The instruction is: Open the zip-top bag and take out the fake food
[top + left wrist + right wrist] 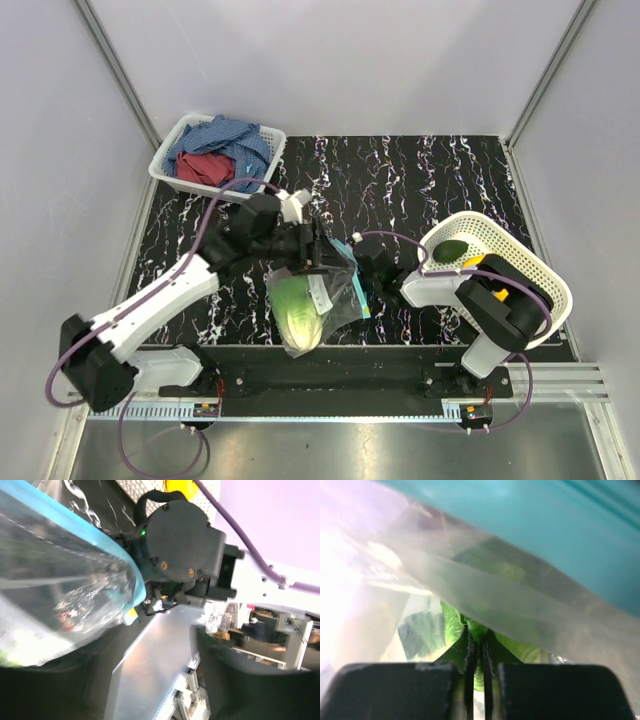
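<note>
Mouth of zip-top bag (325, 300) facing right, long axis far-to-near, right gripper (476, 632) pinched on lettuce (451, 625), left gripper (320, 255) fingers' state unclear, basket (530, 270) close at right.

We find no readable text, brand, number or sign in any of the three views. The white label patch (319, 294) on the zip-top bag (342, 300) carries faint marks, but they are too small for us to make out. Close views beside the bag's teal strip are blurred and show no lettering.
</note>
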`<state>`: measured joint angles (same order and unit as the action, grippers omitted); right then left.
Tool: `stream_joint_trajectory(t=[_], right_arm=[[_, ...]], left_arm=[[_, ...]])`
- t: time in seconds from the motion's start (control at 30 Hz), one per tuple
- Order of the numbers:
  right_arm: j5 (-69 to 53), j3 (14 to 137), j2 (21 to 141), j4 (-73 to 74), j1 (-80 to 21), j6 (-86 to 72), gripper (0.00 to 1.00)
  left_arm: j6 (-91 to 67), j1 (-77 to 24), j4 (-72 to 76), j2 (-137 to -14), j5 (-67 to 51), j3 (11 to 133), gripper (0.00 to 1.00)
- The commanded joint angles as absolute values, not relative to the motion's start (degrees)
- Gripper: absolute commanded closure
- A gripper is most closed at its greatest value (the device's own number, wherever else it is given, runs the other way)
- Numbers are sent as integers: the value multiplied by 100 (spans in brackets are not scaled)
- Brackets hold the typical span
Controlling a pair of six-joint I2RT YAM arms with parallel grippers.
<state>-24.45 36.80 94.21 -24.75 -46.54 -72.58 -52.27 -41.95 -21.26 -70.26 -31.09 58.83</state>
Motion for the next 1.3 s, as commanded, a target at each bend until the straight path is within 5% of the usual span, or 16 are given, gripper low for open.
stream_joint_trajectory(t=[0.0,0.3,0.5,0.9,1.13,1.27], right_arm=[[-2802,3692,9070,-2618,-4571,-7102,100],[-3971,3322,8473,-2707,-3832,-6601,100],[-4473,3366,8298,-2487,-3788,-6381,100],[-4737,3191,8042,-2443,-3542,-6390,100],[-4702,3182,8095,-2479,-3542,-6398,100],[-4676,3208,8130,-2513,-3542,-6433,100]], left_arm=[[-4430,-3675,-2777,-6233,-3102,5960,16],[-4631,-1715,-2875,-5247,-3568,4537,18],[-5211,-1029,-1112,-5720,-4260,3437,24],[-4745,-958,-1268,-6100,-4719,3270,42],[-5089,-984,-826,-6116,-5089,2936,36],[-5071,-1019,-809,-6354,-5045,2830,52]])
